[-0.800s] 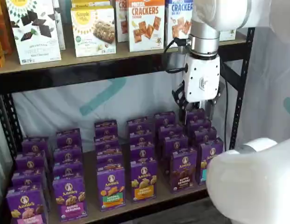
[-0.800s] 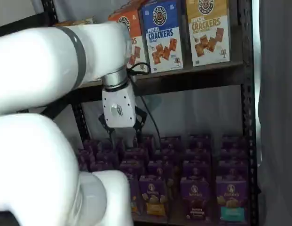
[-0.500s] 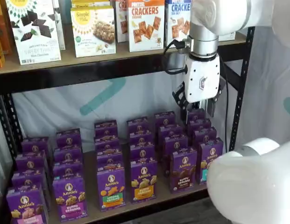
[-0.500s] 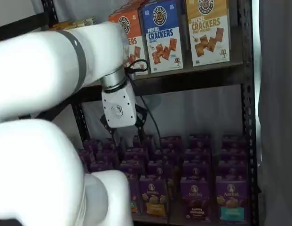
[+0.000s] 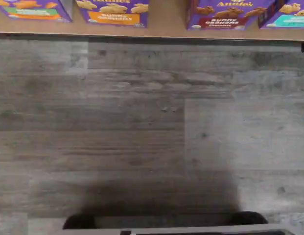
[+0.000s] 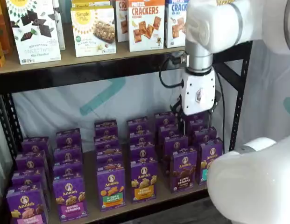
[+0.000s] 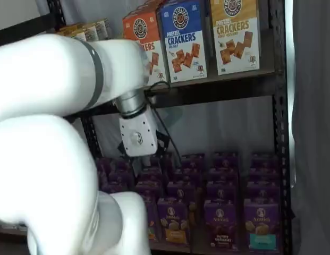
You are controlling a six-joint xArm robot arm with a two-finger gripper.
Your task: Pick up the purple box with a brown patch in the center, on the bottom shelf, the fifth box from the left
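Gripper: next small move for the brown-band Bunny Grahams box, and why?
Probably lower and ease toward the shelf front. The gripper hangs above the back rows, while the purple box stands untouched in the front row of the bottom shelf, between the orange-band and teal-band cartons.

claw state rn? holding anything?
Claw: open, nothing held; purple box sits on the bottom shelf.

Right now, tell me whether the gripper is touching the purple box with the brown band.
Apart. In a shelf view the gripper hangs over the back rows, while the purple box stands untouched at the front of the bottom shelf.
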